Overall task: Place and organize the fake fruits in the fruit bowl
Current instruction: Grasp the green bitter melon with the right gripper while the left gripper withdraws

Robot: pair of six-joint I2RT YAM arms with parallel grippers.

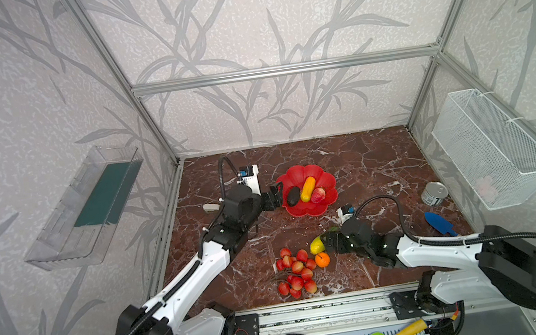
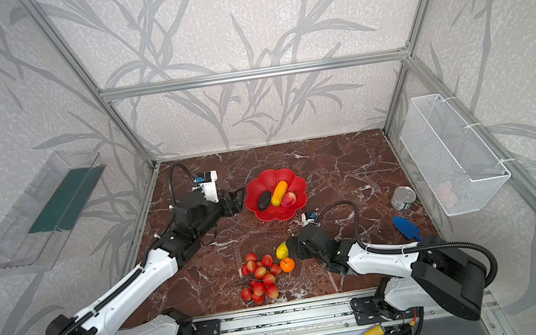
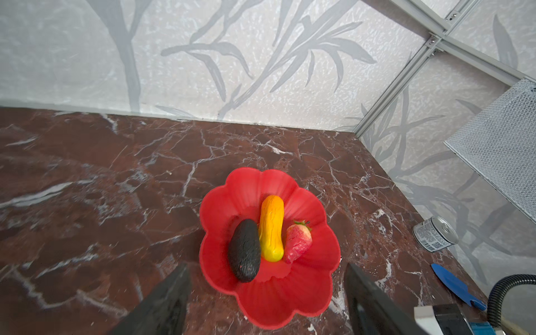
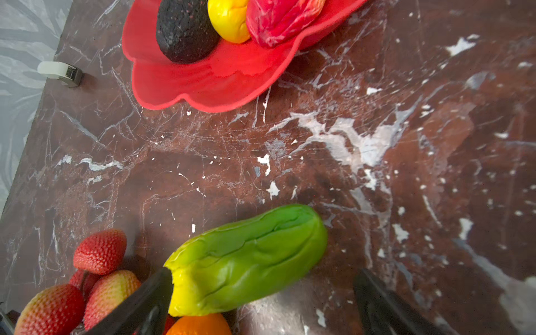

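The right pincer (image 1: 326,242) gapes wide around the one green-yellow fruit (image 4: 246,258) on the desk (image 1: 366,168). One small orange (image 1: 322,259) and one red bunch (image 1: 296,271) lie beside it. The left pincer (image 1: 279,195), wide and empty, is high in the air, well back from the fruit bowl (image 1: 327,181), which holds three fruits.

Top views: green-yellow fruit (image 1: 316,245) half hidden by right jaws.
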